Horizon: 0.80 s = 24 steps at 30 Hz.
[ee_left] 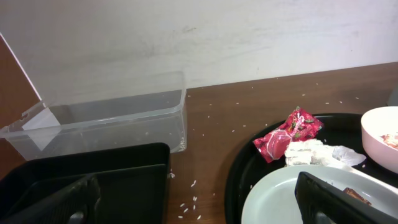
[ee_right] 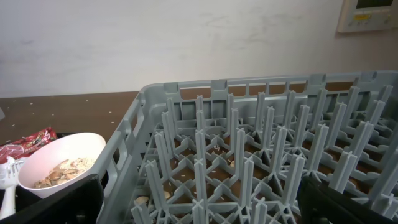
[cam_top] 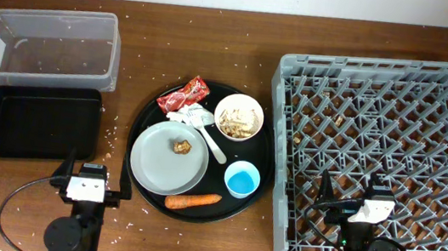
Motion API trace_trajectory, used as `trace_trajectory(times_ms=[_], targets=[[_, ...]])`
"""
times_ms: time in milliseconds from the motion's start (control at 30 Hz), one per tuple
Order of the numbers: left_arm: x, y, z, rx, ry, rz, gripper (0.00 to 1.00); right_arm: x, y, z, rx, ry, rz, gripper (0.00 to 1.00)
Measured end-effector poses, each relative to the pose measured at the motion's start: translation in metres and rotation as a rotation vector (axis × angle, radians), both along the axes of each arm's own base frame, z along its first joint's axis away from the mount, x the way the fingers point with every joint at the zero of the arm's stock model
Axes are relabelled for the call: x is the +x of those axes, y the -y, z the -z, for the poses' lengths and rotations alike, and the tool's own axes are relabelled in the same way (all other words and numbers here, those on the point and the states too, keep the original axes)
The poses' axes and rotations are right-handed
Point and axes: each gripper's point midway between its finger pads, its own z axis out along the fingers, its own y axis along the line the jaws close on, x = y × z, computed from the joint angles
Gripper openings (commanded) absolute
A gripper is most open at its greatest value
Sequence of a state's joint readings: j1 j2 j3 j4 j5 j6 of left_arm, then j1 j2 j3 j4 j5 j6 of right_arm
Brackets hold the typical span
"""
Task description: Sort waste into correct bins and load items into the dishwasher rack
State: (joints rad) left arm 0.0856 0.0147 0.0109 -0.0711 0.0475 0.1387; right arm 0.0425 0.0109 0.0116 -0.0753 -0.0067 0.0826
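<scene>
On a round black tray (cam_top: 144,116) lie a red wrapper (cam_top: 182,96), a white napkin (cam_top: 191,116), a white fork (cam_top: 212,139), a white bowl (cam_top: 239,116) holding beige crumbs, a grey plate (cam_top: 159,162) with a brown scrap (cam_top: 182,145), a light-blue cup (cam_top: 242,180) and a carrot (cam_top: 192,200). The clear tub (cam_top: 50,46) and the shallow black tray (cam_top: 40,120) sit at the left. The grey rack (cam_top: 383,154) fills the right. My left gripper (cam_top: 91,176) hovers open between black tray and plate (ee_left: 280,199). My right gripper (cam_top: 364,204) stands open over the rack's near-left corner (ee_right: 261,162).
Rice grains (ee_left: 193,202) are scattered on the brown table around the tub (ee_left: 106,121) and black tray (ee_left: 93,174), and some lie under the rack's lattice. A white wall backs the table. Both arm bases stand at the near edge.
</scene>
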Motion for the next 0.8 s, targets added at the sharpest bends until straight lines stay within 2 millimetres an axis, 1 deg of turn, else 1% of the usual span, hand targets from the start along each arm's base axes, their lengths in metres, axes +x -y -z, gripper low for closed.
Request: trace_trajectory(times_ms=[400, 633, 667, 700, 800], targets=[[0.0, 0.0, 0.0, 0.0, 0.0, 0.0, 0.99, 0.0, 0.0, 0.0, 0.0, 0.0, 0.0, 0.98], [0.0, 0.0, 0.0, 0.0, 0.0, 0.0, 0.99, 0.0, -0.008, -0.002, 0.003, 0.008, -0.048, 0.98], [0.0, 0.0, -0.001, 0.0, 0.005, -0.001, 0.99, 0.0, -0.009, -0.005, 0.003, 0.019, -0.051, 0.98], [0.0, 0.0, -0.005, 0.002, 0.019, 0.0, 0.99, 0.0, -0.009, -0.017, 0.005, 0.068, -0.053, 0.98], [0.001, 0.0, -0.013, 0.005, 0.052, 0.0, 0.99, -0.001, -0.01, -0.036, 0.006, 0.148, -0.056, 0.98]])
